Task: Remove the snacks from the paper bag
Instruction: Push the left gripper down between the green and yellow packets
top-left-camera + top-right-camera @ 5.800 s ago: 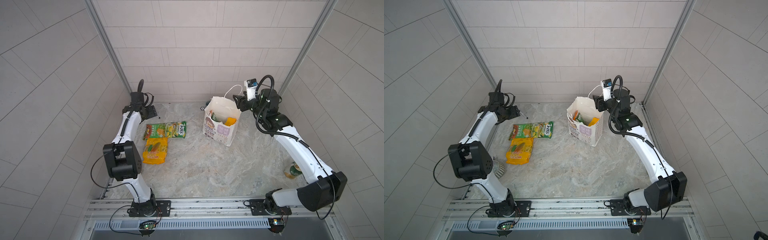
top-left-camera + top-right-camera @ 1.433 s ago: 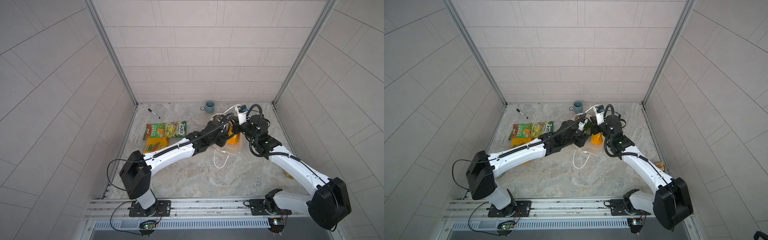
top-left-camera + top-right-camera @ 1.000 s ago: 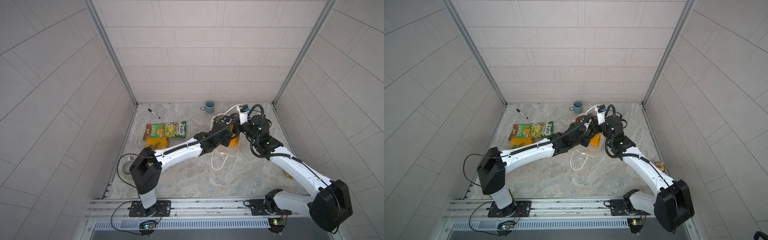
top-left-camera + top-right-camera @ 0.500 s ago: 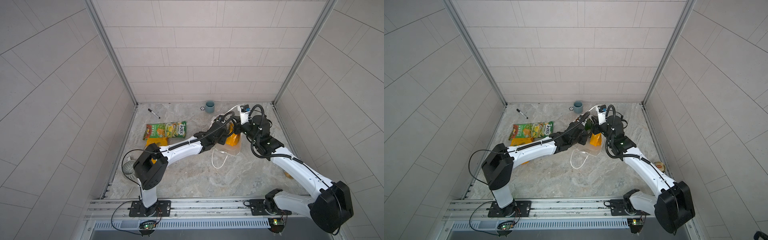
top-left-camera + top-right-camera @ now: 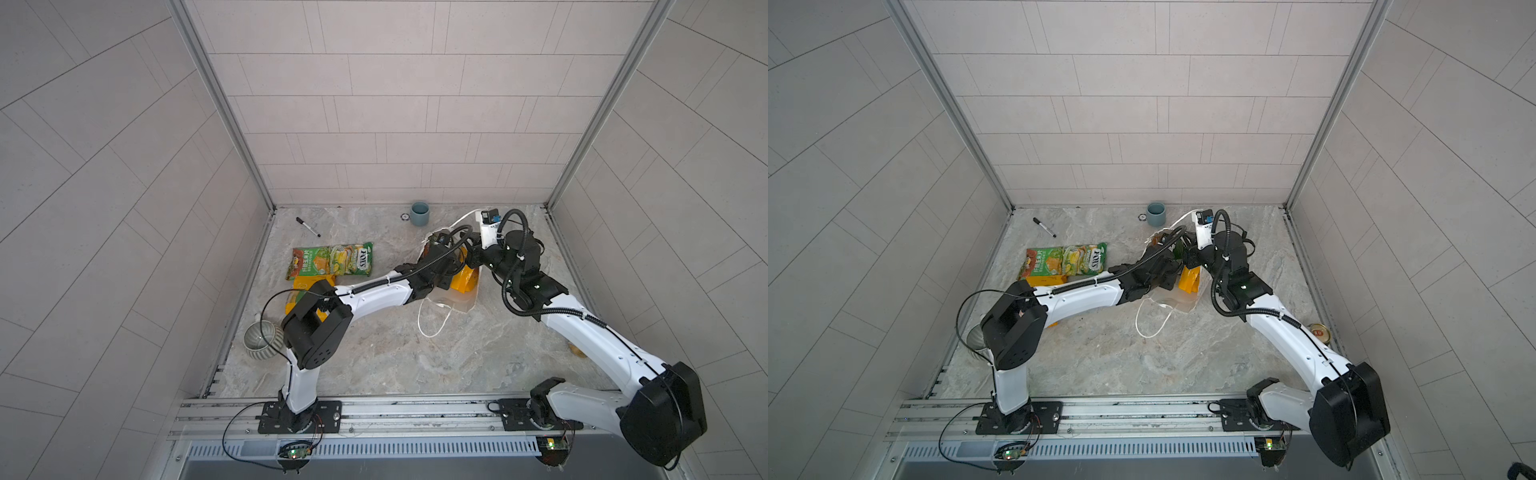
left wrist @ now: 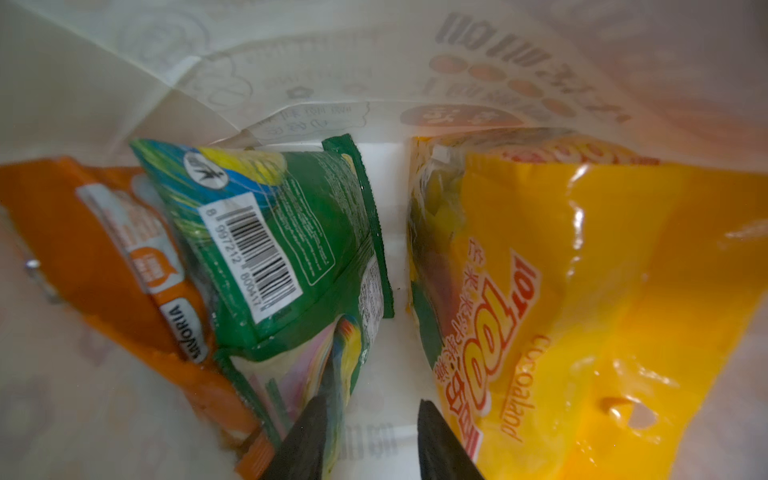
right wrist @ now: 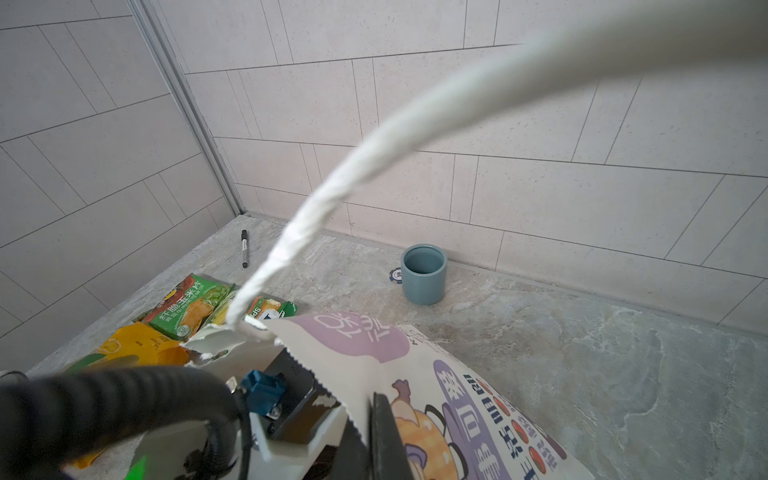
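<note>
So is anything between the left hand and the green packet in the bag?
Nothing visible. Inside the bag, the left hand is open right beside the green packet; the yellow packet lies on its other side.

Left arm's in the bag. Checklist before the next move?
1. Bag held: ok; right gripper is shut on the paper bag rim.
2. Reach: ok; left gripper is inside the bag, jaws open.
3. Packet between the jaws: not ok; the gap sits between the green packet and the yellow packet.
4. Bag emptied: not ok; an orange packet is inside too.
5. Rim sound: not ok; it looks torn where the handle joins.
6. More packets underneath: cannot tell.
</note>
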You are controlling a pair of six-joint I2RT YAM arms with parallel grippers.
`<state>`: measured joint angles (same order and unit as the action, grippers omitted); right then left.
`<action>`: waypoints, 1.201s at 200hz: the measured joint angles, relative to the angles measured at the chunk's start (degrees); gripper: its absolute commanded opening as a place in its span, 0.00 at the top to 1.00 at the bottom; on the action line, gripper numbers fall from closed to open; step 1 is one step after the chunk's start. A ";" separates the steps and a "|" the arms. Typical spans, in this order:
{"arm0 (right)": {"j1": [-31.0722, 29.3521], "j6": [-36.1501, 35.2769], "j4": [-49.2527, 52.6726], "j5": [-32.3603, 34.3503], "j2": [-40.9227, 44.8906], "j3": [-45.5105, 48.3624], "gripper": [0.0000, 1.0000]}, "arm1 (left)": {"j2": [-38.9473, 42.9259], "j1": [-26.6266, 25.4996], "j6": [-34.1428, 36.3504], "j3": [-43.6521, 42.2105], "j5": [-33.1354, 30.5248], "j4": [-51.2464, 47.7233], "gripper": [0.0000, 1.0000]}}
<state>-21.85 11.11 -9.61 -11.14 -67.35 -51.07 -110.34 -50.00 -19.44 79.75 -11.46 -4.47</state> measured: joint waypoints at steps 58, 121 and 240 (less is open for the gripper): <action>-0.02 0.46 -0.13 -0.68 0.00 0.00 1.00 | -4.09 1.16 -0.22 2.32 0.28 0.31 0.60; -0.02 0.76 -1.09 -1.07 -0.02 0.52 1.00 | -4.46 1.66 0.61 2.36 1.11 2.10 0.92; -0.02 0.79 -1.79 -1.07 -0.02 0.87 1.00 | 1.49 1.73 2.29 -1.51 4.79 5.64 1.00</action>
<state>-21.87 11.90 -11.40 -12.21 -67.37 -50.19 -108.86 -48.27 -17.15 78.24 -6.68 1.17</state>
